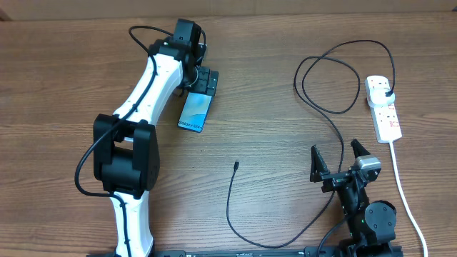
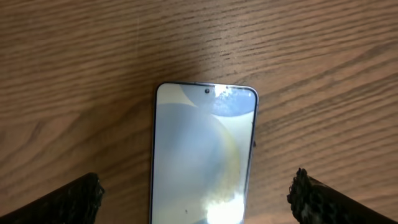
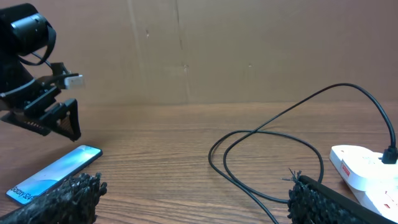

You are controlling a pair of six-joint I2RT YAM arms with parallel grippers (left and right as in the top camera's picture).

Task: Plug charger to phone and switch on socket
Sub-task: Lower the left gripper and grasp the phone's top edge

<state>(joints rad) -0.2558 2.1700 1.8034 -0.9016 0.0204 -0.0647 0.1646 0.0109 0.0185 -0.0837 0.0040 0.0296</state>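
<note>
Wood-grain table fills the overhead view, 2 arms on it. Left arm, white with black joints, reaches far across toward the back; left gripper is spread wide over the phone, 1 finger on each side of it, neither touching its edges in the wrist view. Right arm is black and sits at the front right. Right gripper is released too, fingers splayed in a V, nothing between them.

Charger: thin black cable, runs from the socket, makes loose loops at the back right, passes down by the right gripper, curves along the front edge and comes back up to mid-table. Socket: white strip at the far right, lying flat, white cord trailing toward the front. Phone lies flat, screen up and lit, angled, at the back left of centre. Black plug is seated in a white adapter on the socket's rear outlet. Connector tip lies loose on bare wood, well apart from the phone, not plugged in
</note>
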